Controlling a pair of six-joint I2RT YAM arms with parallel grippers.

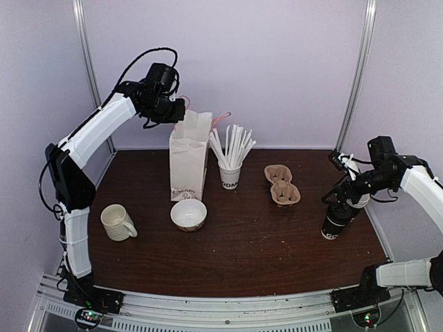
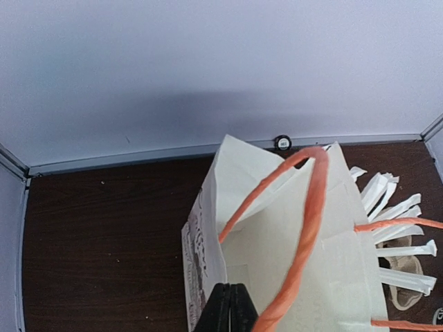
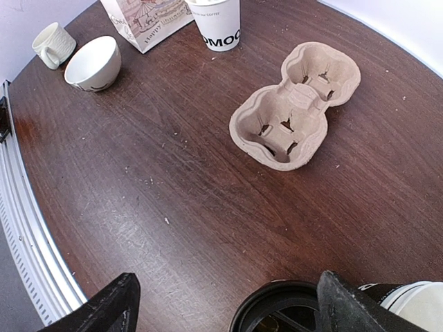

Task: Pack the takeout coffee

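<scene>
Right tool (image 3: 225,308) wide around takeout coffee (image 3: 280,310)

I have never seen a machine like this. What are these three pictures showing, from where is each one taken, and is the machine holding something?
These are two robot arms fixed at the near edge of a dark wooden table. One picture looks down from above; the other two come from small cameras on each wrist.

On the table stand a white paper bag with orange handles, a white paper cup of white stirrer sticks, a brown cardboard cup carrier, a white bowl and a cream ceramic mug.

The left end effector is shut on the bag's top edge. The right end effector is open, its fingers either side of the small black paper cup with a black lid; it does not look gripped yet.
</scene>
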